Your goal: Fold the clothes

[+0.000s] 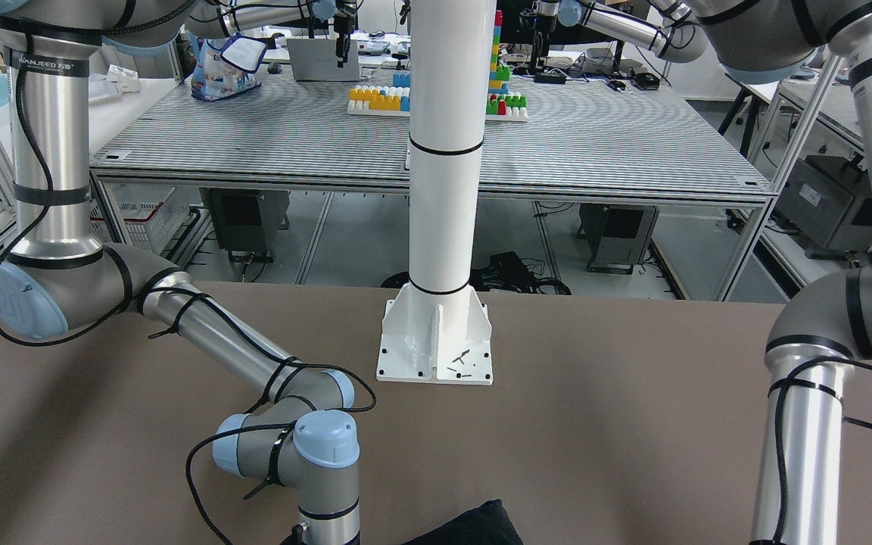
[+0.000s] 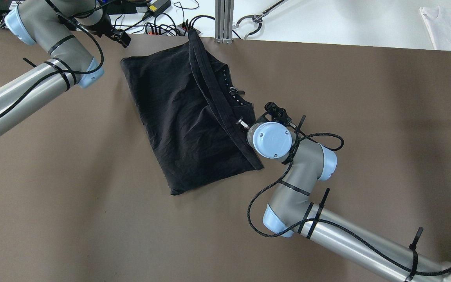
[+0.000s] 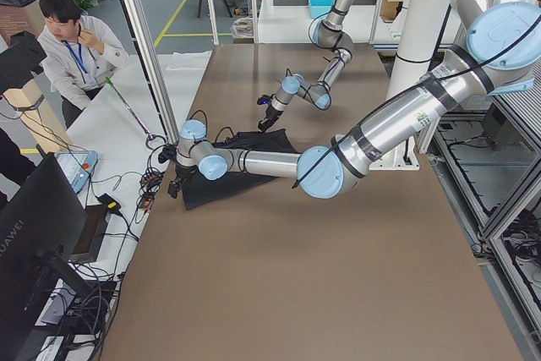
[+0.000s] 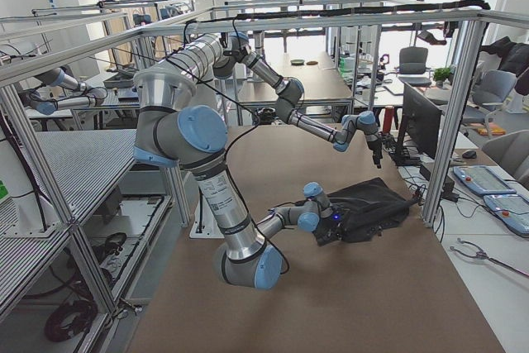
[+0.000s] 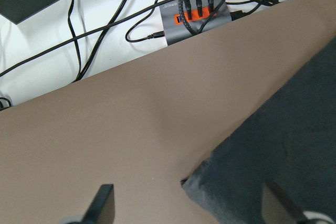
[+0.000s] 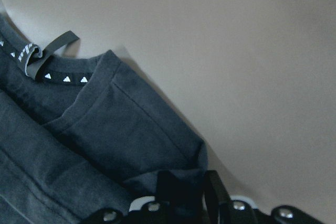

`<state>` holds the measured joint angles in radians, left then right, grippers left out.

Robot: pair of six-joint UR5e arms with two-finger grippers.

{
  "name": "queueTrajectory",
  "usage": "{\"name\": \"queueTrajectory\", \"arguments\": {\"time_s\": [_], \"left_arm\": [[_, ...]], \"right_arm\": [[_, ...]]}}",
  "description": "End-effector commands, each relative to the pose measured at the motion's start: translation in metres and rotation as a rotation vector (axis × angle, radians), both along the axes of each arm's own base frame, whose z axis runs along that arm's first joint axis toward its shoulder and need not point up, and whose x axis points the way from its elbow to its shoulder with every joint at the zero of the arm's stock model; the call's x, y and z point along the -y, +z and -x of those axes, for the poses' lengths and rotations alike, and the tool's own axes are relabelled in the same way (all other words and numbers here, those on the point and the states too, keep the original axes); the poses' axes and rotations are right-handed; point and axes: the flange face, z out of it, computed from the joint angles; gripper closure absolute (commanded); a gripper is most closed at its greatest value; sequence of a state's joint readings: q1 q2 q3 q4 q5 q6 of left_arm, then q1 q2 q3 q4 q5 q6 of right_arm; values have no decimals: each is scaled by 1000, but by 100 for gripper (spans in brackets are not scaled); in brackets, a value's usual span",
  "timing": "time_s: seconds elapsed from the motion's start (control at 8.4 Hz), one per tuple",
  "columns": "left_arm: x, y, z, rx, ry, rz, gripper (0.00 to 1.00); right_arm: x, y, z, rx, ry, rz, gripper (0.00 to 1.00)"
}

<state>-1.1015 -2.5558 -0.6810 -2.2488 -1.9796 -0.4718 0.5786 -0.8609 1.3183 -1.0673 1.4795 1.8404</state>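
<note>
While the fold calls for one edge to be lifted and carried across, the right claw [image 6: 189, 195] has its jaws nearly together on a hemmed edge, apparently a sleeve, of the black garment [image 2: 178, 117]. A small ridge of cloth lies between them, not yet pinched, just beside the neck tape [image 6: 63, 77] with its pale triangles. The garment lies flat on the brown worktop [image 2: 366, 117], reaching its far edge, one side already laid over the middle as a long band. At the far corner the left claw [image 5: 191, 205] hangs wide apart and empty, straddling that corner, probably so that both ends can rise together. A cable hub [image 5: 194, 17] lies beyond the worktop.
</note>
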Motion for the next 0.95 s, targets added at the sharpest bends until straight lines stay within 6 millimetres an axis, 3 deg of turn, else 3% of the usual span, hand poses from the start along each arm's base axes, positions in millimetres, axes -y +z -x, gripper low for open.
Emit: {"name": "queueTrajectory", "arguments": {"time_s": [0.0, 0.24, 0.36, 0.48, 0.6, 0.71, 0.83], "left_arm": [[-1, 3, 0, 1, 0, 4, 0], [-1, 3, -1, 2, 2, 1, 0], [-1, 3, -1, 1, 1, 2, 0], [-1, 3, -1, 0, 2, 2, 0], [-2, 5, -1, 2, 1, 3, 0], [-2, 5, -1, 2, 1, 3, 0], [-2, 5, -1, 2, 1, 3, 0]], "right_arm": [[4, -1, -3, -18, 5, -26, 100], [3, -2, -8, -25, -23, -68, 100], [-6, 10, -20, -16, -29, -76, 100], [-30, 8, -37, 14, -48, -95, 100], [-80, 8, -30, 38, -115, -112, 100], [-113, 14, -27, 47, -152, -111, 100], [-146, 9, -9, 60, -196, -114, 100]]}}
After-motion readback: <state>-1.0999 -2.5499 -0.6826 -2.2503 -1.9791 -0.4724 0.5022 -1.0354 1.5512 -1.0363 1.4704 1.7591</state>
